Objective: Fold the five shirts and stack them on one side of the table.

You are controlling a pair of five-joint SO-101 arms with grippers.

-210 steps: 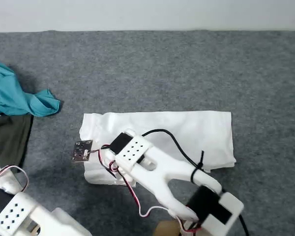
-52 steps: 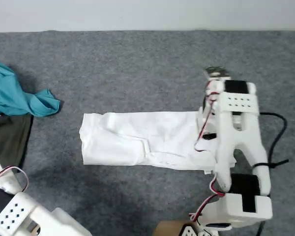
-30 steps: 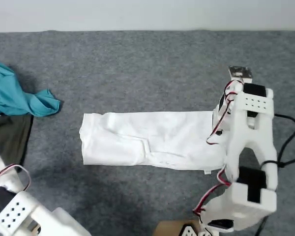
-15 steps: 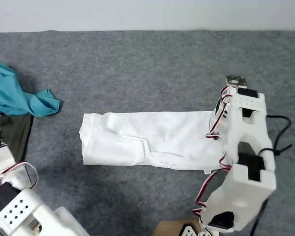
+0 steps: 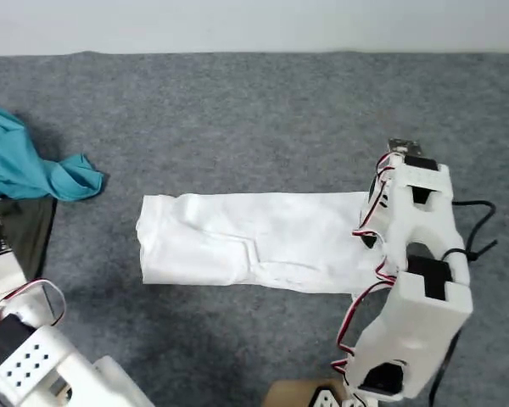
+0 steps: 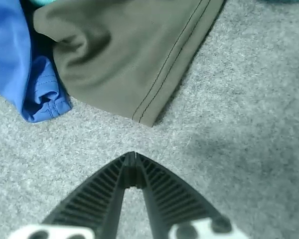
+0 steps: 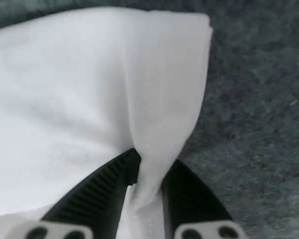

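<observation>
The right end of the half-folded white cloth shirt is now clenched in the right claw, brought across from the left, so a crosswise fold is judged next.

**Nothing legible on the table**

Scanning every surface now: no word, number or sign can be read. The small grey board at the tip of the white plastic right arm is too tiny for any marking to show. The folded white fabric shirt lies plain side up. The olive-green fabric shirt shows only stitching.
</observation>
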